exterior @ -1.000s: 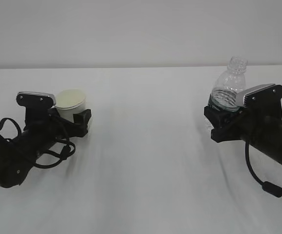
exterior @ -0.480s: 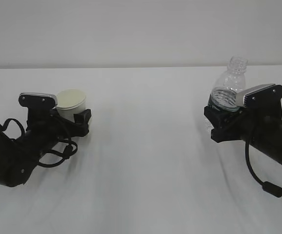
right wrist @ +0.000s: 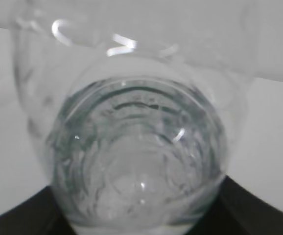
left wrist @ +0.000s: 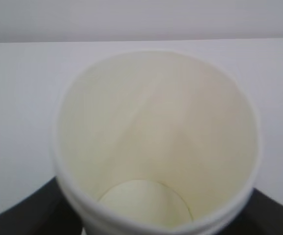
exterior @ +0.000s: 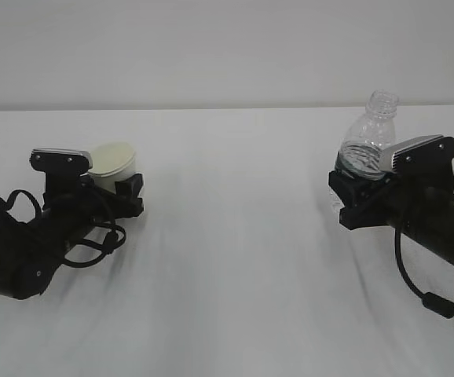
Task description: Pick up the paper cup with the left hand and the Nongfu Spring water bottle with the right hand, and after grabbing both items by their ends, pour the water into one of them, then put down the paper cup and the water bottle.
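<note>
Exterior view: white table, plain pale wall behind. At 9 o'clock of the frame, the left hand, low over the table, with the paper cup between its black jaws; rim up, cream interior showing. Against the frames of the second before, the jaws have drawn in toward the cup wall and the cup sits a shade further left behind them. Whether they now press the cup cannot be told from here; the closing appears still under way. At 3 o'clock, the right hand, jaws set around the lower body of the Nongfu Spring water bottle; bottle upright, capless neck at 12 o'clock, unchanged over the same second. Left wrist view: paper cup fills the frame, open mouth toward the lens, round base disc at 6 o'clock, empty and dry; dark jaw bodies at 7 and 5 o'clock just beside the rim, contact not discernible. Right wrist view: Nongfu Spring water bottle seen from above its shoulder, water inside, dark jaw bodies at 7 and 5 o'clock hugging its sides, consistent with a pinch. Assessment: bottle secured, cup grasp being completed; lift and pour not yet begun. A thin paper wall may buckle under a hard squeeze.
</note>
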Robot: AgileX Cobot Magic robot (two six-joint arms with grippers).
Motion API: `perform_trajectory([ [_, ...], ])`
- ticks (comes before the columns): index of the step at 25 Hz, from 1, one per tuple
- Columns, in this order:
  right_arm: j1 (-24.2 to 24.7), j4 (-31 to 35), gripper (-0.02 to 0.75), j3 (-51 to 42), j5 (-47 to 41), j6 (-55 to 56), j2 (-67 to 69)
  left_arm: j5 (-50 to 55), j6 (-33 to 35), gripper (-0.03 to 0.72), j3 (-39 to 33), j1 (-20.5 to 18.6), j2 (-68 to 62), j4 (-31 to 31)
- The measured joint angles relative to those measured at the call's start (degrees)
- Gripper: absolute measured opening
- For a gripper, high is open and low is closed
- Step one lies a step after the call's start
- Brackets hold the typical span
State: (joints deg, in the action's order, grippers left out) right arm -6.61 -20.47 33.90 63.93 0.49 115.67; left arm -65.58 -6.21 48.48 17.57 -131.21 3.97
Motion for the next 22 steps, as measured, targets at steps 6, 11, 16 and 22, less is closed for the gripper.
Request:
perform_trajectory([
  [6,0.0,0.0,0.42,0.0,0.0,0.0,0.0,0.0,0.0,0.41,0.0,0.0,0.0,-2.5],
  [11,0.0,0.0,0.42,0.0,0.0,0.0,0.0,0.0,0.0,0.403,0.0,0.0,0.0,-8.8],
  [16,0.0,0.0,0.42,0.0,0.0,0.0,0.0,0.0,-1.2,0.4,0.0,0.0,1.7,-25.0],
  [22,0.0,0.0,0.419,-0.2,0.0,0.0,0.0,0.0,-7.2,0.4,0.0,0.0,5.6,-39.5],
])
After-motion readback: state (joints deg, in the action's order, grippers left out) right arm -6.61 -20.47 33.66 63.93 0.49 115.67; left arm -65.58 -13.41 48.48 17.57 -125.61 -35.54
